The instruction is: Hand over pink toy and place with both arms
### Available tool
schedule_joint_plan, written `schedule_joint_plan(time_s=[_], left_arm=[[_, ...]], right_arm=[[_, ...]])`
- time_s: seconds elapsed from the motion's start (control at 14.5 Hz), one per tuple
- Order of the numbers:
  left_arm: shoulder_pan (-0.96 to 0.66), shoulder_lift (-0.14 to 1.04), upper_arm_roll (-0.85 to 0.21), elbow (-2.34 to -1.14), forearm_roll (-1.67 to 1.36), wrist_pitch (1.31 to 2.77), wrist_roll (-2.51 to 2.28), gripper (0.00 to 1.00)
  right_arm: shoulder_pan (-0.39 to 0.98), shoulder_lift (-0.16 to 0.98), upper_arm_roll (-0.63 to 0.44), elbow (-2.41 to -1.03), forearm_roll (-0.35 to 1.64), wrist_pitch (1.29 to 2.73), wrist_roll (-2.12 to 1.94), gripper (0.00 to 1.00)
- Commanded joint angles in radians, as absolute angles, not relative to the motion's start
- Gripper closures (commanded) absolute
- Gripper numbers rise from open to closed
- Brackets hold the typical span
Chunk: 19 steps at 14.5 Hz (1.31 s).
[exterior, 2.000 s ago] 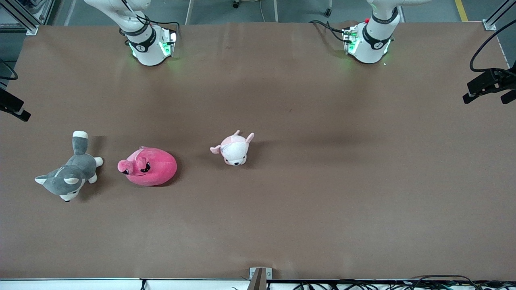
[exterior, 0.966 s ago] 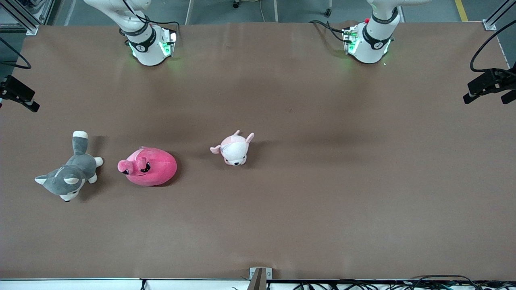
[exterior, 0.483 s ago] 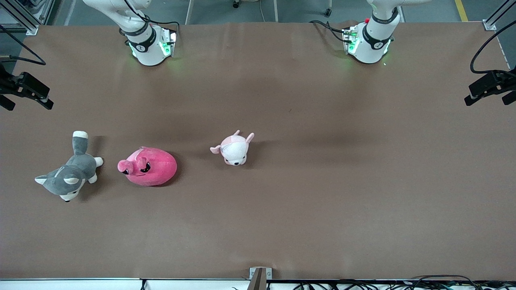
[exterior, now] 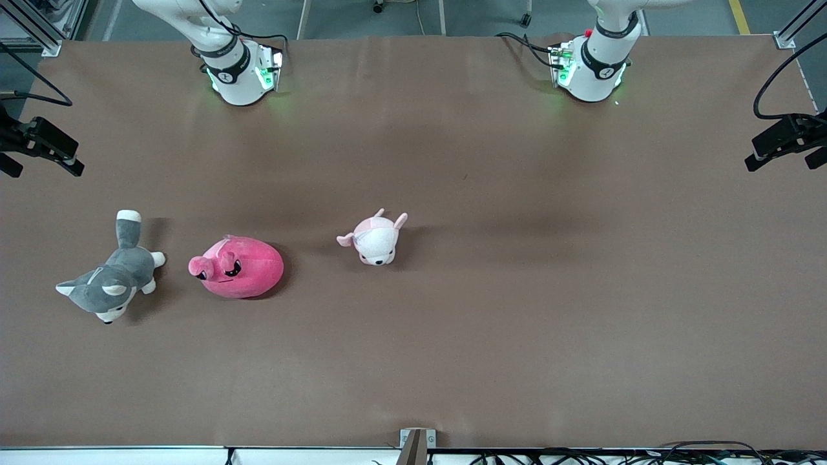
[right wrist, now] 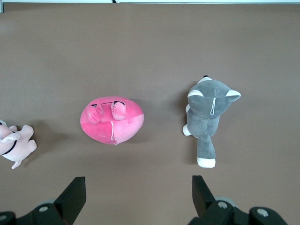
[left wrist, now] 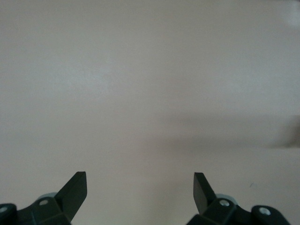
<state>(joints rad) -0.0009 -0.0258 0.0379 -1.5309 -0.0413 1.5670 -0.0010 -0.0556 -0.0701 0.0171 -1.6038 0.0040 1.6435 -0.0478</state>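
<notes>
The pink toy [exterior: 239, 266] is a round hot-pink plush that lies on the brown table [exterior: 517, 323] toward the right arm's end; it also shows in the right wrist view, pink toy [right wrist: 112, 120]. My right gripper [exterior: 45, 152] hangs high over the table's edge at that end, open and empty, and its own view shows the right gripper [right wrist: 138, 183] well apart from the toy. My left gripper [exterior: 782, 145] hangs open over the left arm's end of the table. In its own view the left gripper [left wrist: 139, 180] has only bare table below it.
A grey-and-white husky plush [exterior: 110, 284] lies beside the pink toy, closer to the right arm's end, and shows as the husky [right wrist: 208, 115] in the right wrist view. A small pale pink-and-white plush [exterior: 375, 237] sits toward the table's middle.
My right gripper has swung in from the table's edge over the table. The left gripper has shifted only slightly. The plush toys have not moved.
</notes>
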Motion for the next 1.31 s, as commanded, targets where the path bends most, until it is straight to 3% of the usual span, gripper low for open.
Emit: schedule_joint_plan(time_s=[0.0,0.41,0.62,1.24], left_arm=[[-0.006,-0.048,0.04,-1.545,-0.048,1.575,-0.012,0.0],[-0.006,-0.048,0.04,-1.545,-0.048,1.574,-0.014,0.0],[-0.006,-0.048,0.04,-1.546,-0.049,1.574,-0.014,0.0],[-0.006,-0.046,0.04,-1.546,-0.054,1.572,-0.015,0.0]], right_arm=[[-0.054,-0.104,0.018,-1.667,-0.014,1.686,-0.043,0.0],[-0.055,-0.239,0.018,-1.867,-0.014,1.825,-0.043,0.0],[-0.055,-0.236,0.018,-1.803,-0.014,1.74,-0.038,0.0],[-0.051,-0.232,0.018,-1.787,0.0,1.71,-0.046,0.0]])
